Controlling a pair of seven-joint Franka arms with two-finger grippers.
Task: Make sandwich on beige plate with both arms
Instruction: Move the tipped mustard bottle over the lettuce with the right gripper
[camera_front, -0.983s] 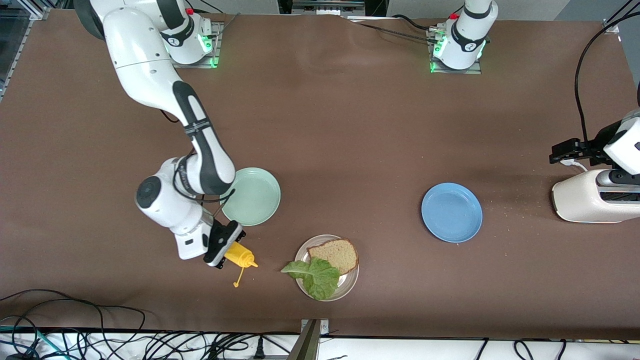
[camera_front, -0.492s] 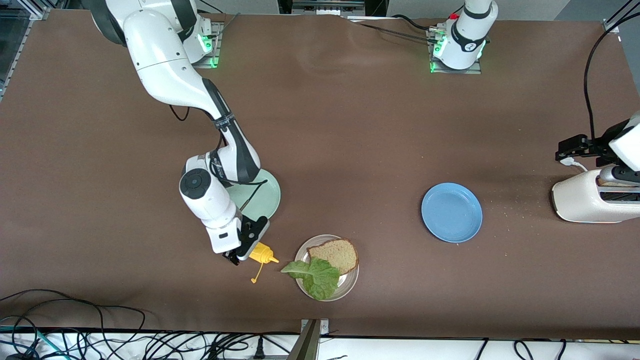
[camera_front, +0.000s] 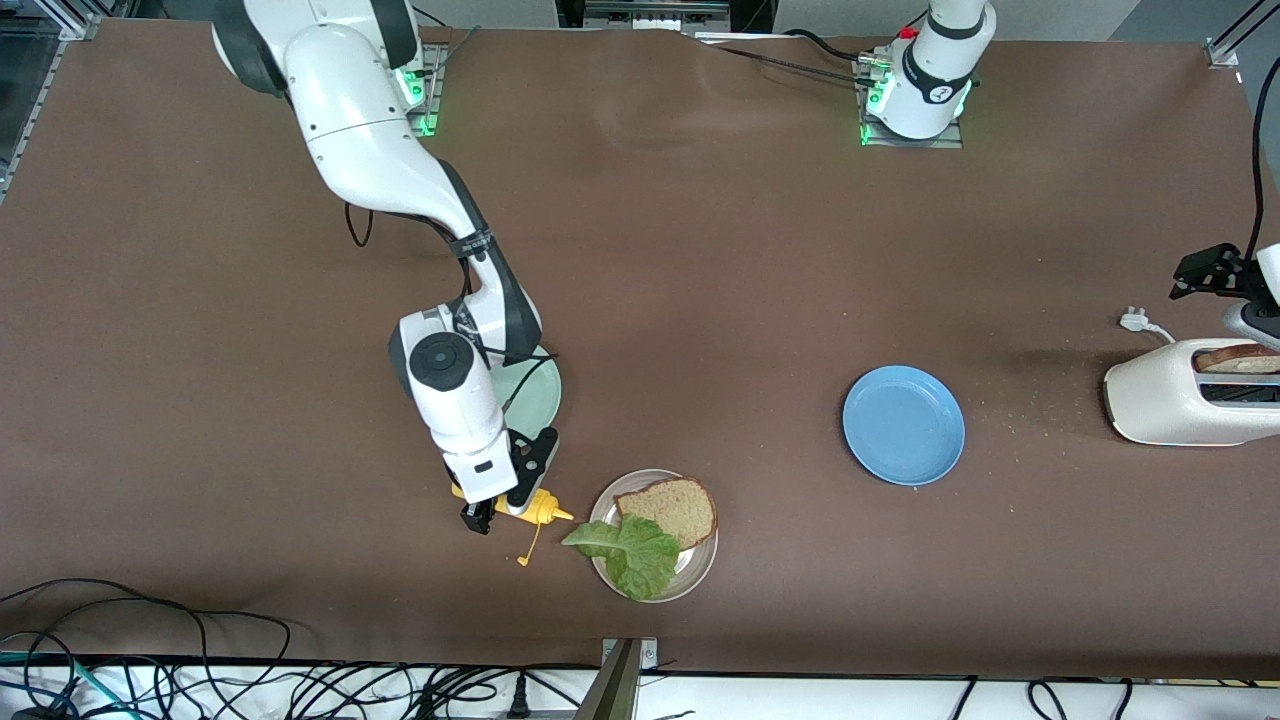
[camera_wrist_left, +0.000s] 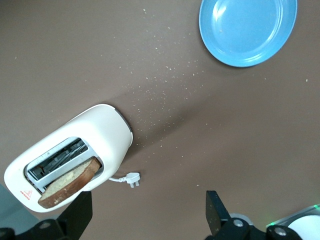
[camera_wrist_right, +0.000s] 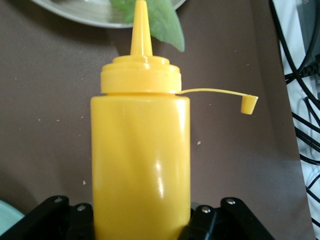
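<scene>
**One nozzle, aimed at the plate**

I've got the right hand (camera_front: 500, 510) clenched on the yellow squeeze bottle (camera_front: 535, 507), its long axis running toward the beige plate (camera_front: 700, 570) just beside it, cap dangling. Bread slice (camera_front: 672, 508) and lettuce (camera_front: 630, 552) lie there, unobstructed. My left hand (camera_wrist_left: 145, 220) moves released over the toaster (camera_wrist_left: 75, 155), second slice (camera_wrist_left: 67, 182) inside.
</scene>
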